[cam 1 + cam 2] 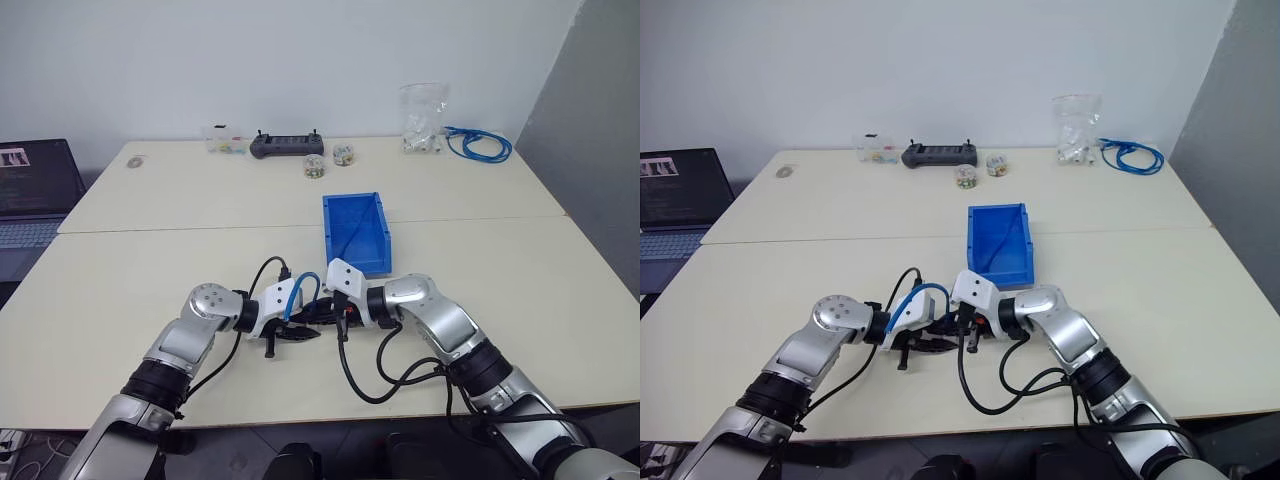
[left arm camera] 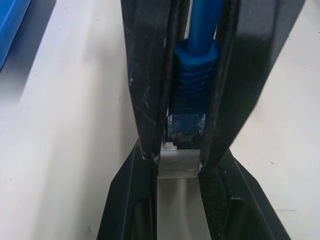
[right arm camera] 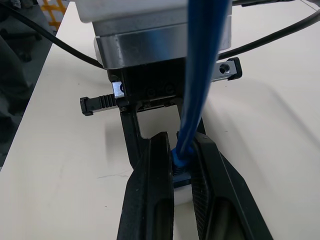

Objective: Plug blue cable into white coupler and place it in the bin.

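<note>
Left gripper [image 2: 178, 159] pinching the white coupler [image 2: 178, 166] by its 2 side faces, socket face turned toward the other arm. Right gripper [image 3: 181, 145] pressed together on the blue cable [image 3: 200, 75], gripping the ribbed boot [image 2: 192, 75] just behind the clear plug [image 2: 185, 126]. Both meeting low over the table [image 1: 150, 270], just in front of the bin [image 1: 326, 230], fingertips of the 2 nearly touching. Plug tip at the coupler's mouth, seemingly part way in; full seating not possible to confirm. Rest of the strand arching up and back over the left wrist.

Handling, as a judgement: coupler very light, hard and smooth, likely to twist or squirt out under an off-axis push, so best held flat on opposite sides, clear of the socket. Cable light and limp along its length, useless for pushing; only the boot and plug stiff enough to carry force, so hold there, close behind the plug, latch tab left free to click. Tab thin and probably easy to snap; straight, gentle pressure along the socket line. Once joined, light enough to carry by the coupler alone, with the loose tail likely to drag over the bin's lip.
</note>
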{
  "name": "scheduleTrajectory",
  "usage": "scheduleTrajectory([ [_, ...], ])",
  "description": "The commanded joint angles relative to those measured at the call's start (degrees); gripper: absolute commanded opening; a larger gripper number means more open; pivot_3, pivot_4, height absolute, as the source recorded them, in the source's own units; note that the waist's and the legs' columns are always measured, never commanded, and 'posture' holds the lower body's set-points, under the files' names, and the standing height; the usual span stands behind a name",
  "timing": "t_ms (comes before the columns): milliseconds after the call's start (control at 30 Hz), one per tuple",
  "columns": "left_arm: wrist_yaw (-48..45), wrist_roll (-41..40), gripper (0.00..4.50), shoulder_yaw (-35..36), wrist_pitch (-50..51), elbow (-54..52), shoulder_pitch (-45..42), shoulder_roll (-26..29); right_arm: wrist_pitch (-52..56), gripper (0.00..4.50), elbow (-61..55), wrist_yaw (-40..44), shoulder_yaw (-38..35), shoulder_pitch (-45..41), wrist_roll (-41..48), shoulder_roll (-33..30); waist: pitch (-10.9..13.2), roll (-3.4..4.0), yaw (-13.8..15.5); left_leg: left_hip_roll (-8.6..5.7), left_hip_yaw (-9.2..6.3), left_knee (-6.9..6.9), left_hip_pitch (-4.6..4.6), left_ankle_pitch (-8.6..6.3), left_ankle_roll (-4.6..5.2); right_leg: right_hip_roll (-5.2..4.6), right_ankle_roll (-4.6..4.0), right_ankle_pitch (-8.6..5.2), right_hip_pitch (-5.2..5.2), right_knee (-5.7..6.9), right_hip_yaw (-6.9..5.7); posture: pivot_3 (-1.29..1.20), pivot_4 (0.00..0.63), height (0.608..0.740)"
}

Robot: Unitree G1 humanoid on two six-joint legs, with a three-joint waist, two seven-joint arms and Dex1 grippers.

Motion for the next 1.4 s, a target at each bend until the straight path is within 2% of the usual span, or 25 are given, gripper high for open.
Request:
scheduleTrajectory([
  [33, -0.7, 0.8, 0.80, -1.3, 1.1, -1.1, 1.7, 0.8, 3.0, 0.18, 7.8, 0.4, 7.1, 4.4, -4.7, -0.8, 0.0, 0.00, 0.0, 0.01, 0.01, -0.03, 0.03, 0.00, 0.00, 0.00, -0.01, -0.01, 0.01, 0.00, 0.01, 0.00, 0.150, 0.740],
  [267, -0.2, 0.8, 0.80, -1.1, 1.5, -1.5, 1.8, 0.7, 2.9, 0.18, 10.4, 0.3, 9.0, 5.9, -6.9, -1.1, -0.4, -0.01, -0.1, 0.05, 0.00, -0.69, 0.85, -0.02, -0.02, -0.02, -0.16, -0.37, 0.62, -0.15, -0.02, 0.00, 0.150, 0.740],
  [467, 0.7, 1.0, 0.80, -0.7, 0.9, -1.3, 1.9, 0.5, 2.8, 0.18, 11.9, 0.0, 9.4, 6.5, -7.8, -1.1, -0.5, 0.16, -0.1, 0.07, -0.05, -0.85, 1.07, -0.04, -0.06, -0.02, -0.12, -0.55, 0.77, -0.16, -0.02, 0.00, 0.150, 0.740],
  [767, 3.5, 0.5, 0.80, 1.1, 0.8, -1.4, 3.0, 0.1, 4.4, 0.18, 5.9, -1.1, 3.7, 5.9, -3.4, 0.1, -0.5, 0.18, 0.0, 0.09, -0.11, -0.96, 1.24, -0.08, -0.12, -0.03, -0.16, -0.65, 0.89, -0.16, -0.03, 0.00, 0.150, 0.740],
  [833, 3.9, -0.3, 1.50, 2.1, 1.2, -1.8, 3.6, 0.4, 4.2, 0.18, 4.4, -1.4, 2.7, 5.9, -2.9, 0.2, -0.3, 0.15, 0.1, 0.08, -0.12, -0.96, 1.23, -0.08, -0.13, -0.03, -0.16, -0.66, 0.89, -0.16, -0.03, 0.00, 0.150, 0.740],
  [1000, 4.2, -2.9, 2.52, 5.1, 2.7, -4.3, 6.4, 1.9, 3.9, 0.18, -1.3, -1.8, 0.0, 6.2, -1.5, -1.2, 0.1, 0.04, 0.1, 0.09, -0.14, -0.96, 1.09, -0.10, -0.17, -0.03, -0.17, -0.67, 0.75, -0.16, -0.04, 0.00, 0.150, 0.740],
  [1133, 4.7, -4.7, 3.46, 7.4, 3.3, -7.5, 9.1, 3.4, 4.8, 0.18, -5.6, -2.4, -1.8, 6.2, 0.0, -1.9, 0.5, -0.13, 0.1, 0.08, -0.20, -0.90, 0.41, -0.10, -0.19, -0.03, -0.19, -0.67, 0.20, -0.14, -0.10, 0.00, 0.150, 0.740],
  [1267, 6.4, -6.5, 4.23, 10.1, 4.9, -11.9, 11.0, 4.5, 7.3, 0.18, -9.1, -3.7, -5.0, 5.3, 2.8, -1.5, 1.0, -0.23, 0.3, 0.08, -0.20, -0.89, 0.22, -0.11, -0.22, -0.04, -0.20, -0.66, -0.08, -0.11, -0.09, 0.00, 0.150, 0.740],
  [1400, 10.0, -8.9, 4.25, 13.8, 9.4, -17.8, 12.1, 5.1, 12.2, 0.17, -13.2, -5.3, -10.2, 3.6, 7.5, -1.0, 1.5, -0.36, 0.3, 0.05, -0.24, -0.68, -0.56, -0.10, -0.23, -0.06, -0.50, -0.41, -0.50, 0.02, -0.13, 0.00, 0.150, 0.740],
])
